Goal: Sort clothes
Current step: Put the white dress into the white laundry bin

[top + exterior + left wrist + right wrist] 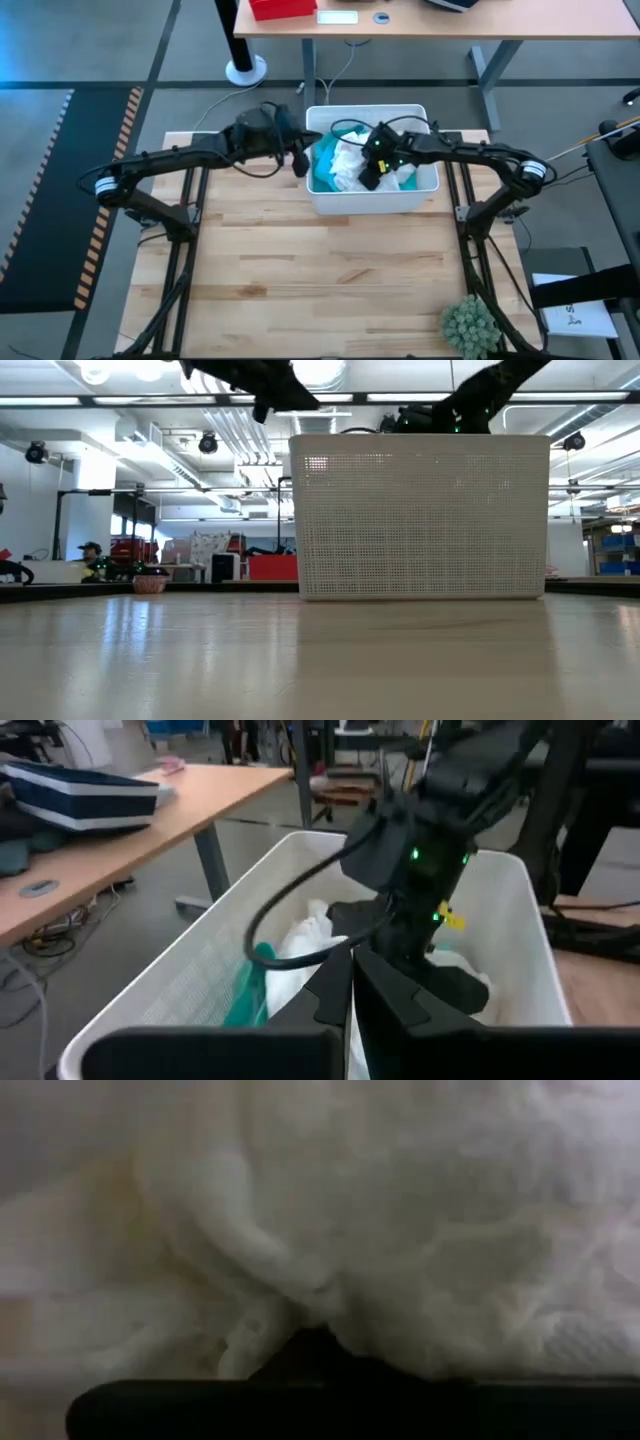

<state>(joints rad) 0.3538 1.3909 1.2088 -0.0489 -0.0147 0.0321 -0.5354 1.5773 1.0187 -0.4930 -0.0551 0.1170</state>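
Right end effector [368, 180]: down inside white bin [365, 203], fingers closed and buried in white lacy garment [345, 165]; right wrist view filled with that white fabric [400, 1230] pressed against the fingers, dark tip showing at the fold; closed on the fabric as far as can be seen

Left end effector [298, 163]: at the bin's left wall, just outside or over the rim, exact side not clear; fingers [335, 995] pressed together, nothing seen between them

Clothes: heaped in the bin; white lacy piece uppermost at centre, turquoise garment [322, 172] along the left inner side, also visible in left wrist view [250, 990] beside white cloth [300, 945]; other garments not distinguishable

White bin: rectangular, perforated walls [420, 520], standing on the wooden tabletop [320, 280] at its far centre edge, between both arms; contents hidden in low view

Right arm: reaching in from the right, green light lit on wrist [415, 855], yellow tag below it

Left arm: reaching in from the left, cables looped over wrist

Small green plant [470, 325]: near right corner of tabletop, well apart from the bin

Second desk [450, 20]: beyond the tabletop, carrying red box [282, 8]
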